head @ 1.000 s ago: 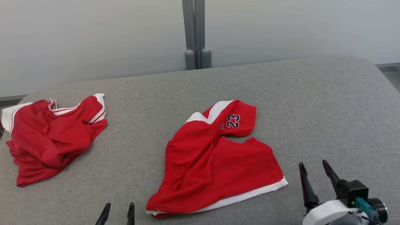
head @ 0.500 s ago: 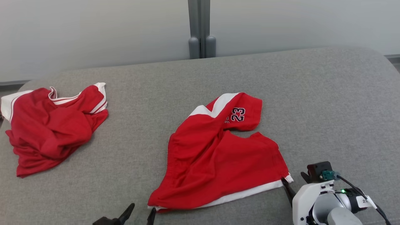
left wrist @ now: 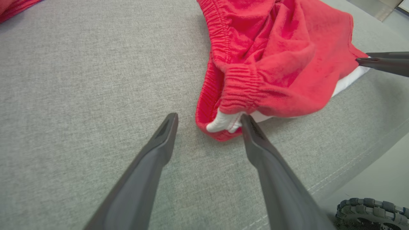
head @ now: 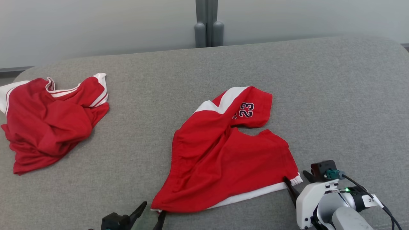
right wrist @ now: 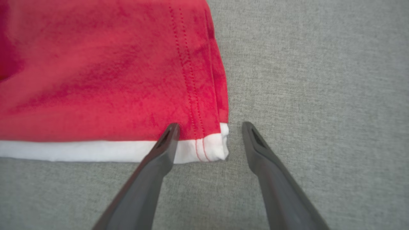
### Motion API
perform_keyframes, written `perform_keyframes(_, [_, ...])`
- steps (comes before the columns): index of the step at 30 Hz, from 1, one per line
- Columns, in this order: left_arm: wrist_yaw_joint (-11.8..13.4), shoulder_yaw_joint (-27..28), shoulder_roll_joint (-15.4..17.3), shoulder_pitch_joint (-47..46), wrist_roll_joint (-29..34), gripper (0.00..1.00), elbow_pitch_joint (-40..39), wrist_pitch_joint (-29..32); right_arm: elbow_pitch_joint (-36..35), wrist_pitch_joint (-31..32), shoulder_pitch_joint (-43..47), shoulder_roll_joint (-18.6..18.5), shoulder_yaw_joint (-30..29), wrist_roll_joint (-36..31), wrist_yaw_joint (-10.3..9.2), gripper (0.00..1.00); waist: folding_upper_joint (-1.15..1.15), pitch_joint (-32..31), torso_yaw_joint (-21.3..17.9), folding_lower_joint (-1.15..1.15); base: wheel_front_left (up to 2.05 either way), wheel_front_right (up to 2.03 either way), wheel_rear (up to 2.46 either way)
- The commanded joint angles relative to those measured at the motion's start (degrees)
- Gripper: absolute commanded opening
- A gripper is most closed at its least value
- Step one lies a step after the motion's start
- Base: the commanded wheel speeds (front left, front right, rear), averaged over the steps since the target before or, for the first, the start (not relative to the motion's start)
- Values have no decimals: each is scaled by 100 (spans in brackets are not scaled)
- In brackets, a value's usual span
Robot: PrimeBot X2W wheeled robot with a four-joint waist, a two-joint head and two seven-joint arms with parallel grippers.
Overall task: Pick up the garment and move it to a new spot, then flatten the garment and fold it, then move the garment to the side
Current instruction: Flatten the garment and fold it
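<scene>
From the head: the red shorts [head: 223,159] lie in the middle of the grey table [head: 335,95], closer to the near edge. Their long way runs from the near left corner up to the far right. The far leg points far and right and has "23" [head: 246,109] on it in dark numbers with white edges. There are more marks beside the number, but a fold hides them. A white band runs along the near edge. The left gripper [head: 154,208] is at the near left corner of the shorts. The right gripper [head: 294,177] is at the near right corner. Another red cloth [head: 48,124] lies in a heap far off to the left.

From the left wrist: the left gripper [left wrist: 208,116] has its fingers spread wide and holds nothing. The stretchy red corner of the shorts [left wrist: 271,64] sits between the tips, right by one finger.

From the right wrist: the right gripper [right wrist: 210,124] is spread wide too, with nothing squeezed. The white corner of the shorts [right wrist: 111,80] lies between its tips, and one finger is over the band [right wrist: 80,150].
</scene>
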Motion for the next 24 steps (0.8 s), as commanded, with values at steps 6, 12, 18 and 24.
perform_keyframes(6, [9, -325, 111, -247, -255, 0, 20, -114, 109, -97, -68, 35, 168, 366, -5, 0, 0, -58, -49, 0, 0, 0, 0])
perform_keyframes(12, [9, -602, 280, -330, -537, 0, -131, -125, 21, -181, -99, 39, 88, 1216, -7, 0, 0, -204, -93, 0, 0, 0, 0])
perform_keyframes(18, [9, -739, 676, -56, -1459, 0, -1394, 529, -979, 69, 154, -137, -459, 2597, -6, 0, 0, -465, -181, 0, 0, 0, 0])
perform_keyframes(24, [80, -421, 1346, 93, -2279, 0, -3605, 1278, -2840, 731, 506, -338, -1335, 3874, -6, 0, 0, -607, -335, 0, 0, 0, 0])
